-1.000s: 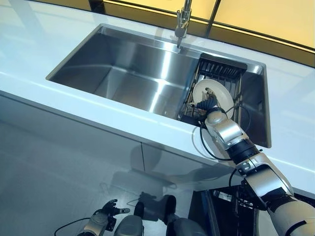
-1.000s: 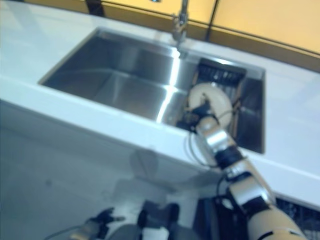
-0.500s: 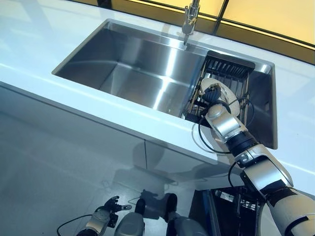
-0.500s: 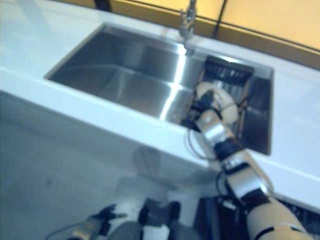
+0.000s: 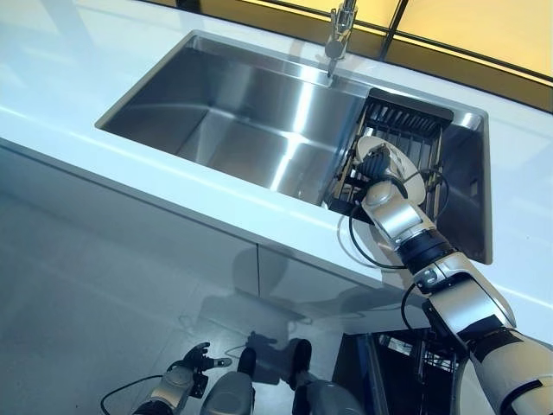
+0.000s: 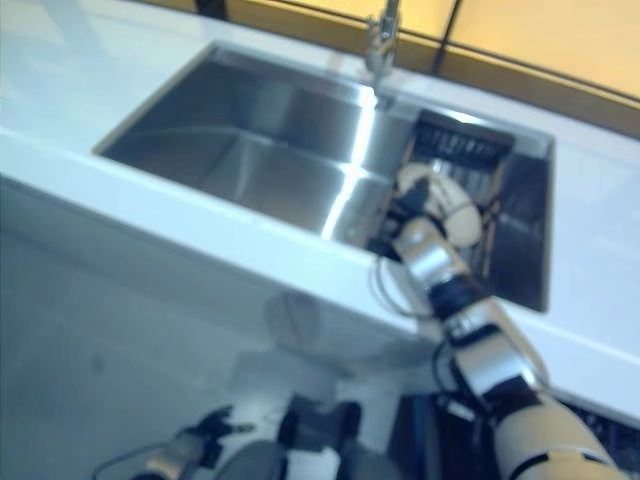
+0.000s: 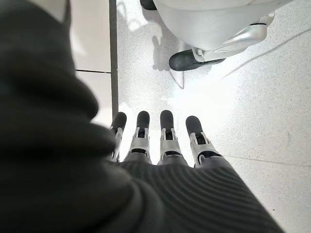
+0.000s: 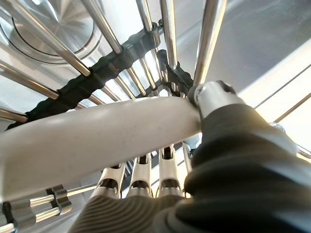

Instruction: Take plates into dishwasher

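1. Where the steel sink (image 5: 233, 112) is set into the white tabletop (image 5: 78, 52), a dish rack (image 5: 406, 121) sits in its right end, below the faucet (image 5: 340, 30).
2. A white plate (image 5: 406, 173) stands tilted in the rack.
3. Right robot hand (image 5: 373, 164) grips the plate: in the right wrist view the thumb (image 8: 214, 97) lies over the rim and the fingers (image 8: 141, 174) go under it.
4. Left robot hand (image 7: 160, 141) hangs low over the floor (image 7: 252, 97), fingers straight, holding nothing.
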Robot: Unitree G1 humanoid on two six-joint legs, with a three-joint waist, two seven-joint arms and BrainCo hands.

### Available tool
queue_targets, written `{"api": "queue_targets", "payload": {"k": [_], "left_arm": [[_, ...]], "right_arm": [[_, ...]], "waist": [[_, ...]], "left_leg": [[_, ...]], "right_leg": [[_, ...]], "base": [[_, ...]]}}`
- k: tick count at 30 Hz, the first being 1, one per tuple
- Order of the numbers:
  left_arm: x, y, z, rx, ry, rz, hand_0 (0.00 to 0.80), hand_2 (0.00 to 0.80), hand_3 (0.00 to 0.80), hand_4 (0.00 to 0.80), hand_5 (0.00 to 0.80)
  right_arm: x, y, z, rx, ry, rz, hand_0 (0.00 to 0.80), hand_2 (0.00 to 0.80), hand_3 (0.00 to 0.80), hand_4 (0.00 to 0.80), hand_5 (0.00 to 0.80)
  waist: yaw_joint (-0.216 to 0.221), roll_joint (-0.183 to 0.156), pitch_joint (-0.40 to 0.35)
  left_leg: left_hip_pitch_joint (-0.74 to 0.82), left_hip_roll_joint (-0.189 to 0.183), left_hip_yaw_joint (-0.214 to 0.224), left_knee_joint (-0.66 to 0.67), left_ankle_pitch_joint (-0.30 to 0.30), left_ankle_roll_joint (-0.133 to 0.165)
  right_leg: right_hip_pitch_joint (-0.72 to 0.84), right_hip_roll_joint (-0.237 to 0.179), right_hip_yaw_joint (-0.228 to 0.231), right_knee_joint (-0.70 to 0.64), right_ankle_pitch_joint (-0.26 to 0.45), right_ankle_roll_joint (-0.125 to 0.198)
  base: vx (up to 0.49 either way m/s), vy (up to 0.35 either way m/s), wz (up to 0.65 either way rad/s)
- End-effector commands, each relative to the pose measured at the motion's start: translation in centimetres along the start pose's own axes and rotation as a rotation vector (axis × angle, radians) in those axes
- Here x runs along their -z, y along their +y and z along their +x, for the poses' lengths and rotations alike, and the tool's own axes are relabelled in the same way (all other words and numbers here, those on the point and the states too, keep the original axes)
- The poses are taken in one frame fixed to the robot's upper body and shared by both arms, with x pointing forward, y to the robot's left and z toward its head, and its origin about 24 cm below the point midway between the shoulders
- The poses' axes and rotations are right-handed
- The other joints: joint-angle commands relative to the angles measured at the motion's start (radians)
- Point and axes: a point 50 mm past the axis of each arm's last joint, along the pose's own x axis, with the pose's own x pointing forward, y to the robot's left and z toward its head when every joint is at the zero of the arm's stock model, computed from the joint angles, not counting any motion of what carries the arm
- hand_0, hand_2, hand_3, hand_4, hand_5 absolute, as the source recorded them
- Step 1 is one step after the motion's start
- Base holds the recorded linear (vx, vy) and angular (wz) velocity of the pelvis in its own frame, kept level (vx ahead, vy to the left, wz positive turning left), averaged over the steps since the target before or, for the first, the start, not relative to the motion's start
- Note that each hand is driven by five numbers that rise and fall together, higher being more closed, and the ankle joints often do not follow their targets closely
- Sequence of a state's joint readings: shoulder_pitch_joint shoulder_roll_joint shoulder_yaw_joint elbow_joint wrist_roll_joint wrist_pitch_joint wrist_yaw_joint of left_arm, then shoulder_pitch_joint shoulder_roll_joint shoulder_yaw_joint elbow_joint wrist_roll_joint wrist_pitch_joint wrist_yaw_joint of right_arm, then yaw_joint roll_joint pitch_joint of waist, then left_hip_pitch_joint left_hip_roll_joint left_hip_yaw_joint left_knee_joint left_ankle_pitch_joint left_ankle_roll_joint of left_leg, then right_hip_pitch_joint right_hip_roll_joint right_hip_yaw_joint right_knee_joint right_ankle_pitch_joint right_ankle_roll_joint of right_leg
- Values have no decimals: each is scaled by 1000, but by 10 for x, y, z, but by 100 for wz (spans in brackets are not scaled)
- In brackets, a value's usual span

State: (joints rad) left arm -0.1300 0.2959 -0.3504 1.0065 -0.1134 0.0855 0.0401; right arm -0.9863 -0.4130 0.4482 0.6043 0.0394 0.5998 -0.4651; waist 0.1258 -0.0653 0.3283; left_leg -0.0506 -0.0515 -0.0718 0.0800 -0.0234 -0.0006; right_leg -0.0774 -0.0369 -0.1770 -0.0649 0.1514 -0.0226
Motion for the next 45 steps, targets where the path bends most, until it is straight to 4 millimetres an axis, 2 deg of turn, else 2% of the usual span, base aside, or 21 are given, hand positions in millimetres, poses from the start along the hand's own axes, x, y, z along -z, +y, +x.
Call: {"api": "queue_targets", "payload": {"k": [1, 6, 16, 20, 27, 33, 38, 45], "left_arm": [[-12, -1, 1, -2, -39, 2, 0, 0, 0, 0, 0], [-5, 2, 0, -12, -23, 6, 0, 0, 0, 0, 0], [12, 0, -2, -13, 10, 8, 0, 0, 0, 0, 0], [22, 0, -4, -12, 34, 16, 0, 0, 0, 0, 0], [33, -3, -6, -9, 52, 12, 0, 0, 0, 0, 0], [44, -8, -9, -6, 74, 0, 0, 0, 0, 0, 0], [55, -9, -12, -5, 100, -9, 0, 0, 0, 0, 0], [63, -9, -14, -3, 113, -15, 0, 0, 0, 0, 0]], "right_arm": [[5, -8, 3, 2, -28, -23, 800, 800, 800, 800, 800], [-2, -31, 4, 95, -102, 37, 800, 800, 800, 800, 800], [-8, -58, -3, 191, -234, 305, 800, 800, 800, 800, 800], [-16, -74, -12, 244, -356, 413, 800, 800, 800, 800, 800], [-22, -79, -26, 269, -464, 546, 800, 800, 800, 800, 800], [-33, -95, -44, 302, -604, 676, 800, 800, 800, 800, 800], [-40, -110, -63, 339, -730, 749, 800, 800, 800, 800, 800], [-39, -130, -80, 396, -825, 796, 800, 800, 800, 800, 800]], "waist": [[25, 18, 6], [19, 6, -12], [4, 4, -52], [-2, 8, -69], [-13, 23, -83], [-24, 32, -115], [-37, 38, -140], [-58, 44, -164]], "left_leg": [[-16, -32, 28, -12, -91, 107], [-6, -30, 31, -17, -94, 108], [25, -30, 38, -26, -103, 114], [35, -31, 44, -28, -105, 116], [48, -34, 47, -32, -110, 121], [67, -36, 47, -47, -107, 125], [80, -40, 49, -56, -110, 130], [92, -43, 62, -59, -117, 136]], "right_leg": [[25, 4, 48, 107, -170, 45], [32, 9, 55, 103, -168, 50], [55, 12, 61, 90, -163, 59], [61, 9, 60, 83, -157, 66], [68, 8, 67, 81, -159, 71], [79, 7, 74, 74, -158, 73], [81, 6, 87, 74, -158, 77], [77, 6, 113, 72, -147, 87]], "base": [[0, 0, 0], [0, 0, 0], [10, 14, -3], [20, 16, -6], [3, 8, -3], [15, 18, -4], [9, 42, -4], [-30, 65, -9]]}}
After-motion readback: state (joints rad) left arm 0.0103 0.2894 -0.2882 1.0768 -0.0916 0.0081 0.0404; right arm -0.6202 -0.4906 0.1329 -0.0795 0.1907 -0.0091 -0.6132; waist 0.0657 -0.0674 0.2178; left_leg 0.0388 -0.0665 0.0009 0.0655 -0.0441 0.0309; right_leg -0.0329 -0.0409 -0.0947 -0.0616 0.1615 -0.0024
